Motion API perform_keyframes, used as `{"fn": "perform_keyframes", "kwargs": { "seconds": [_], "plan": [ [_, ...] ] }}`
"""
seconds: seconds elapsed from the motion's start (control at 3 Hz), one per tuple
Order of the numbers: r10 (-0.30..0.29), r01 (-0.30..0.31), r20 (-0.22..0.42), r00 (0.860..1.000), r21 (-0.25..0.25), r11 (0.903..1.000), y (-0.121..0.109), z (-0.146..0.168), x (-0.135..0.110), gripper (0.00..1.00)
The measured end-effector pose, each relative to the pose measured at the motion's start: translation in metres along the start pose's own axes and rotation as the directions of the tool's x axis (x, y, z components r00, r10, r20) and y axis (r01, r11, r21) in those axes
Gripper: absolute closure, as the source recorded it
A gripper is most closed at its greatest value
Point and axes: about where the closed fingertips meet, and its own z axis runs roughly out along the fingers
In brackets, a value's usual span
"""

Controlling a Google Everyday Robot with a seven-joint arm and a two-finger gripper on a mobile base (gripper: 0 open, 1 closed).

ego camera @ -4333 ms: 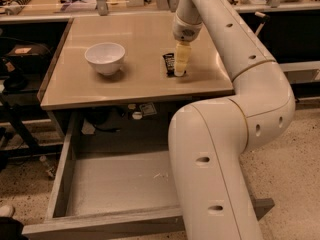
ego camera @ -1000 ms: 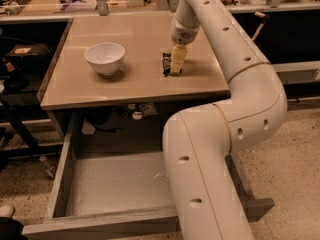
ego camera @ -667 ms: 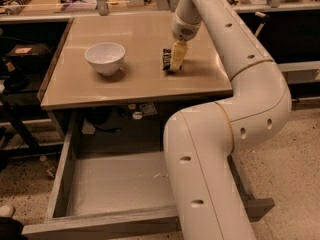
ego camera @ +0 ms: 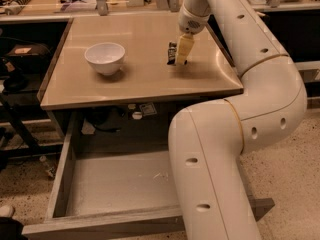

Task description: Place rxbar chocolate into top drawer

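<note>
Your gripper (ego camera: 181, 54) hangs at the table's (ego camera: 140, 79) far right, the black bar (ego camera: 172, 53) touching its side toward the bowl (ego camera: 105, 57), long axis front-to-back; whether it's gripped I cannot tell, and the open drawer (ego camera: 120, 184) lies below.

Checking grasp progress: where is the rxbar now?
In the camera view, the rxbar is over the table, right of the bowl, with the end effector at its right side.

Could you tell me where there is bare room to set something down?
The top drawer floor is bare from its left wall to the arm. The table is free along its front edge and between white bowl and rxbar chocolate. Crowded only at the bar, where the pincer sits.
</note>
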Motion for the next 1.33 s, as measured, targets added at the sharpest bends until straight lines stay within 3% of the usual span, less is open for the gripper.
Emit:
{"fn": "perform_keyframes", "kwargs": {
  "seconds": [0.67,1.0,1.33],
  "plan": [
    [0.016,-0.017,-0.021,1.0,-0.012,0.9998,0.005,-0.007,0.005,1.0],
    [0.068,-0.069,-0.043,0.997,-0.024,0.9973,0.016,-0.026,0.016,1.0],
    [0.119,-0.118,-0.014,0.993,0.028,0.9926,0.049,-0.104,0.012,1.0]
  ]
}}
